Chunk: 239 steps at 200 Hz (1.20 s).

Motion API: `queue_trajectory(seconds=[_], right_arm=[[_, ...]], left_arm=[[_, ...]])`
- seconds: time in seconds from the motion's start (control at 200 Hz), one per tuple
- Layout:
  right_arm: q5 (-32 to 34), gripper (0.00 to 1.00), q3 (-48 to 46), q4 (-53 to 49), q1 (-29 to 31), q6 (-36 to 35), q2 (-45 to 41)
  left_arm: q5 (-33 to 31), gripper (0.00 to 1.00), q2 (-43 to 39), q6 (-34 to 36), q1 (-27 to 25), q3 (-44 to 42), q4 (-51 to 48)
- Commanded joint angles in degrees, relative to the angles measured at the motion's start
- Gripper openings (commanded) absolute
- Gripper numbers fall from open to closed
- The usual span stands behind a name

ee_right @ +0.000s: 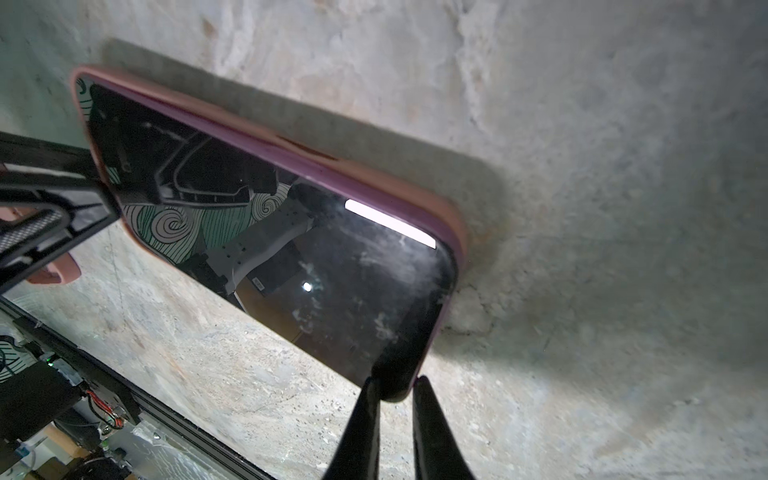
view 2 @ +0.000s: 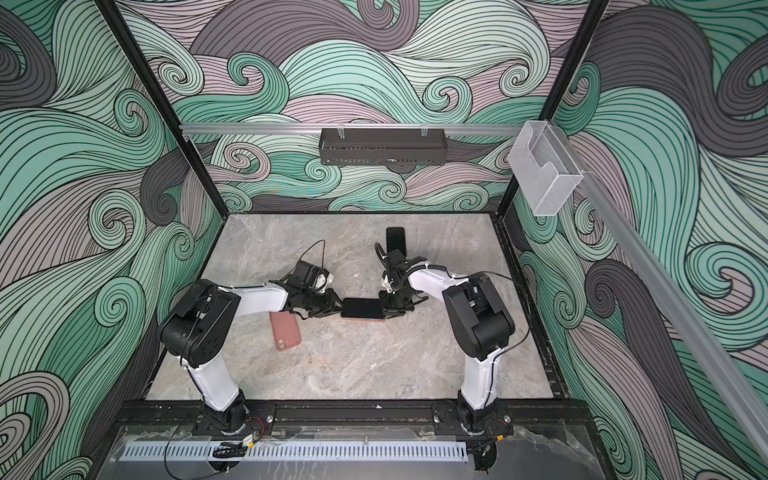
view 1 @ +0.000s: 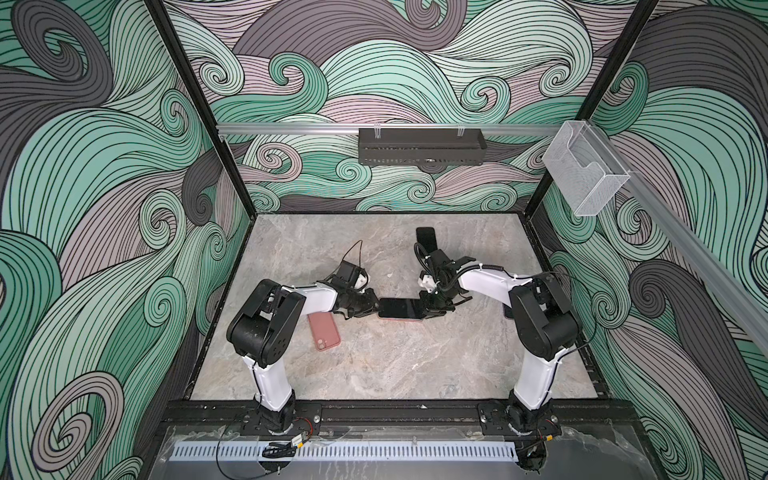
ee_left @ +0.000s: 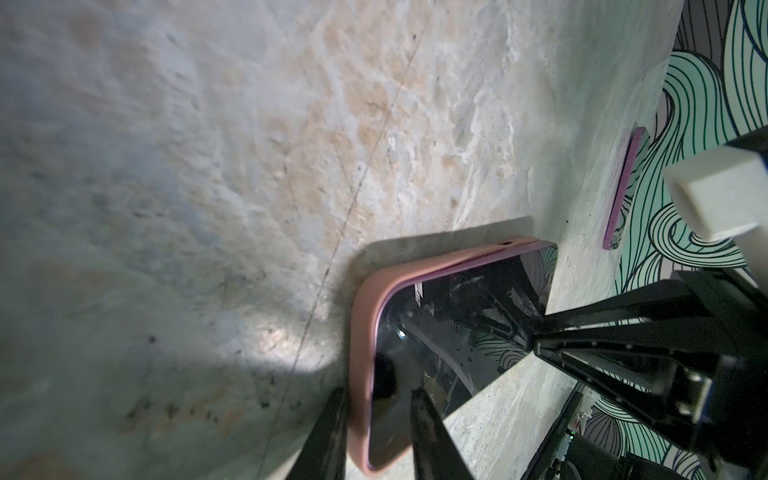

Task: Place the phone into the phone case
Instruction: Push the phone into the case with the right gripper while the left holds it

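Note:
A phone [view 1: 400, 307] with a dark glossy screen lies in a pink phone case [ee_left: 360, 332], held low over the marble table between both grippers in both top views. My left gripper [ee_left: 378, 432] is shut on one short end, one finger on the case's back and one on the screen. At the opposite corner my right gripper [ee_right: 397, 409] pinches the phone [ee_right: 291, 249] and the case's rim [ee_right: 455, 232]. Along one long side the phone's purple edge [ee_right: 332, 178] stands above the pink rim.
A second pink case-like slab [view 1: 324, 330] lies back up by the left arm. A black phone [view 1: 426, 237] lies further back, past the right wrist. A purple-edged flat thing [ee_left: 621, 195] lies near the right wall. Patterned walls enclose the table [view 1: 395, 374].

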Motion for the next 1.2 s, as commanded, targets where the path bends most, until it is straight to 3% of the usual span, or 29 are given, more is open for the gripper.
queue_trajectory(seconds=[0.0, 0.396, 0.596, 1.192], right_arm=[[-2.0, 0.16, 0.7, 2.0, 0.6, 0.3, 2.4], [-3.2, 0.14, 1.2, 3.5, 1.0, 0.4, 4.8], [6.6, 0.14, 2.2, -1.0, 2.1, -0.5, 3.1], [17.9, 0.12, 3.5, -5.4, 6.5, -0.6, 6.8]], left_arm=[[1.5, 0.29, -1.5, -0.5, -0.9, -0.6, -0.2], [3.4, 0.29, -2.4, -3.2, -1.9, -3.0, 3.7], [0.9, 0.25, -3.0, -3.0, -2.0, -3.8, 1.6], [-0.7, 0.23, -2.1, -3.2, -2.0, -4.3, 1.1]])
